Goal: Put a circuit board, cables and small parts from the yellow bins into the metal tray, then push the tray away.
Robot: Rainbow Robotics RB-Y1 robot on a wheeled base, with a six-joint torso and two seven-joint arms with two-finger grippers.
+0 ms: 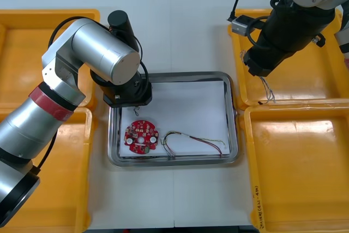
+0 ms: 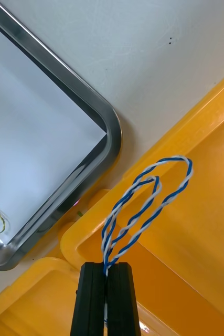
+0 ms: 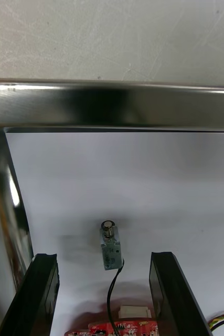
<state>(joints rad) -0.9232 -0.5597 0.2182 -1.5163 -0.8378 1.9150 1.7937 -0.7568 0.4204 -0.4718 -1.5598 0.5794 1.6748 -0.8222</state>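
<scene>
My left gripper (image 3: pixel 104 258) stands open just above the white floor of the metal tray (image 1: pixel 234 114), near its left wall. A small metal part (image 3: pixel 109 245) with a thin black lead lies between the fingers, untouched. Close in front of it is the round red circuit board (image 1: pixel 140 137), whose edge (image 3: pixel 123 328) shows between the fingers. A red and yellow cable (image 1: pixel 194 141) lies in the tray's near right part. My right gripper (image 2: pixel 107 273) is shut on a looped twisted blue and white cable (image 2: pixel 143 210), held over the far right yellow bin (image 1: pixel 305 80) beside the tray's corner (image 2: pixel 112 131).
Two yellow bins (image 1: pixel 32 53) flank the tray on the left, with my left arm (image 1: pixel 103 58) reaching across them. The near right bin (image 1: pixel 300 167) sits below the held cable's bin. Bare table lies beyond the tray's far rim (image 3: pixel 112 102).
</scene>
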